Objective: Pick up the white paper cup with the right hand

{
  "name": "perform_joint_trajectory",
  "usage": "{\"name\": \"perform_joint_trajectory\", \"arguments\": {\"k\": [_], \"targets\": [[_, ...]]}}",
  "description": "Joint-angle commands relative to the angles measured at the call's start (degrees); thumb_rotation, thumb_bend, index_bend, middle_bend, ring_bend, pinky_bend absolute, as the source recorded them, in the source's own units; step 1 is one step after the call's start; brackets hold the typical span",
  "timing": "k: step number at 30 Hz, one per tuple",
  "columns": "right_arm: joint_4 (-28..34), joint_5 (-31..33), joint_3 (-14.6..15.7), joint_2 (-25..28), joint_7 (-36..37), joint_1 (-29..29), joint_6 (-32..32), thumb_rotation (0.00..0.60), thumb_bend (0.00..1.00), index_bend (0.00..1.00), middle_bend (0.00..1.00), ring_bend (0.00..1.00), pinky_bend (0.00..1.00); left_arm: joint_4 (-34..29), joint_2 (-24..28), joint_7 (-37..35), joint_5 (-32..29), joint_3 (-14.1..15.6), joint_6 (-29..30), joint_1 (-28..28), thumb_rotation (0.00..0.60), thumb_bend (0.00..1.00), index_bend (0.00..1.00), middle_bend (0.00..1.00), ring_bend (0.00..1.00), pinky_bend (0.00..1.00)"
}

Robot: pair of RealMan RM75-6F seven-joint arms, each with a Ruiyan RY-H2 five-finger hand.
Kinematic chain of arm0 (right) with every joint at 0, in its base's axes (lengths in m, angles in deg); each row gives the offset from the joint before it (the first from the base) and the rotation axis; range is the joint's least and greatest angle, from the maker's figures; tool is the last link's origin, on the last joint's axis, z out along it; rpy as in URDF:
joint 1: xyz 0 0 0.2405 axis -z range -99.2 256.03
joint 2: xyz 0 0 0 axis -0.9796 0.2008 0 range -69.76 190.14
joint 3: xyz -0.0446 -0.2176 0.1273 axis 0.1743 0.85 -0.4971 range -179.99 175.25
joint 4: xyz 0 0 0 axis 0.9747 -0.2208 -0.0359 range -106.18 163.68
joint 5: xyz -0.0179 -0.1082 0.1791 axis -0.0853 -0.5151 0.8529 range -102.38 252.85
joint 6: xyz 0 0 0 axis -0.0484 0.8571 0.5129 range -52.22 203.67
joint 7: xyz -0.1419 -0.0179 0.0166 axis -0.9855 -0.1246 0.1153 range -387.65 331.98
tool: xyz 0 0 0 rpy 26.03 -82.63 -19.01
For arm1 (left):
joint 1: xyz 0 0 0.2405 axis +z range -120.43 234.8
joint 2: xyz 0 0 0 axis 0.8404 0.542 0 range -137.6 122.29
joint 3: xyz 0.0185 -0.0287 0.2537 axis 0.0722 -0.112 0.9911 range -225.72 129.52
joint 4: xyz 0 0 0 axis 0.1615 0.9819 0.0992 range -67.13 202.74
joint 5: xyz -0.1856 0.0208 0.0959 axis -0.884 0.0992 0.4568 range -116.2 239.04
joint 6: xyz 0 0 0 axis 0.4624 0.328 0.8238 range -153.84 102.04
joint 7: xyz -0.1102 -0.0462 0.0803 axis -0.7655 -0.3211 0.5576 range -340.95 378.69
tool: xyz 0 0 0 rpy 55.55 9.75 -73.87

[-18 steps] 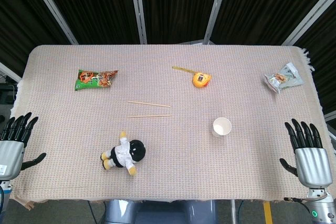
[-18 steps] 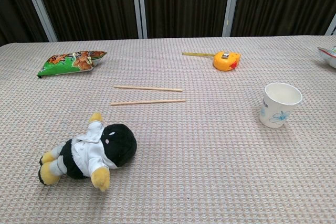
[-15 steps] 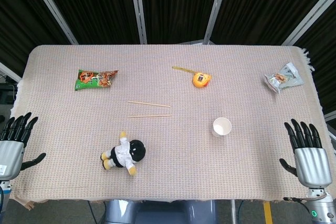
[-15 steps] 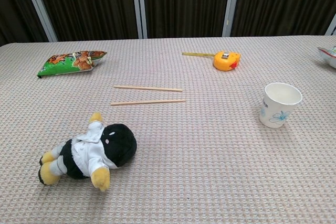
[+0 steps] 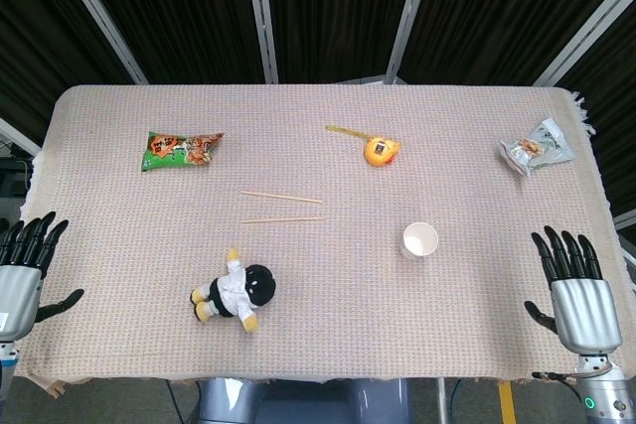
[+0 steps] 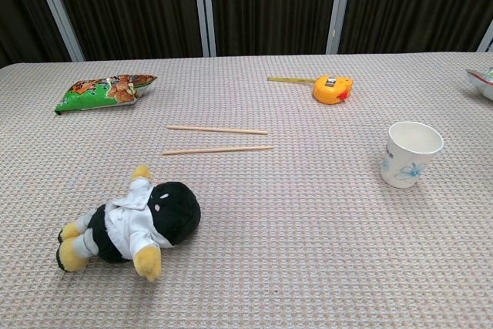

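Note:
The white paper cup (image 5: pixel 420 240) stands upright on the cloth, right of centre; the chest view shows the cup (image 6: pixel 412 153) with a blue print on its side. My right hand (image 5: pixel 573 290) hovers at the table's near right corner, fingers spread and empty, well to the right of the cup. My left hand (image 5: pixel 20 270) sits at the near left edge, fingers spread, holding nothing. Neither hand appears in the chest view.
A black and white plush doll (image 5: pixel 234 292) lies near the front left. Two chopsticks (image 5: pixel 282 208) lie mid-table. An orange tape measure (image 5: pixel 379 150), a green snack bag (image 5: pixel 181 150) and a silver snack bag (image 5: pixel 538 146) lie toward the back.
Both hands have stayed almost in place. The cup and other objects have not moved.

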Motion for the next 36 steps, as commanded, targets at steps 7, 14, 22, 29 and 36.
{"name": "perform_joint_trajectory", "arguments": {"k": [7,14,22,29,36], "targets": [[0.2,-0.5,0.1,-0.5,-0.7,-1.0,-1.5,0.6,0.0,0.03,0.0,0.0,0.0,-0.5,0.4,0.4,-0.3,0.0,0.0,0.3,0.6,0.03,0.0,0.0,0.0,0.0],[4.0,0.4,-0.5,-0.9,-2.6,-3.9,-6.3,0.6,0.01,0.03,0.0,0.0,0.0,-0.7,0.5,1.2,-0.6,-0.3,-0.2,0.2,0.6,0.03,0.0,0.0,0.0,0.0],[8.5,8.7,-3.9,-4.3,-10.5,-11.1,-18.1,0.6,0.03,0.1,0.0,0.0,0.0,-0.6,0.2,2.6,-1.1,-0.7,-0.2,0.3,0.6,0.03,0.0,0.0,0.0,0.0],[7.5,17.2,-6.4,-9.6,-16.9,-15.9,-23.1,0.6,0.05,0.11,0.0,0.0,0.0,-0.5,0.4,2.0,-1.3,-0.5,-0.8,0.1,0.6,0.03,0.0,0.0,0.0,0.0],[4.5,23.1,-8.5,-12.7,-17.9,-19.0,-25.4,0.6,0.07,0.15,0.0,0.0,0.0,-0.5,0.3,2.3,-1.1,-0.3,-1.3,0.0,0.6,0.03,0.0,0.0,0.0,0.0]]}}
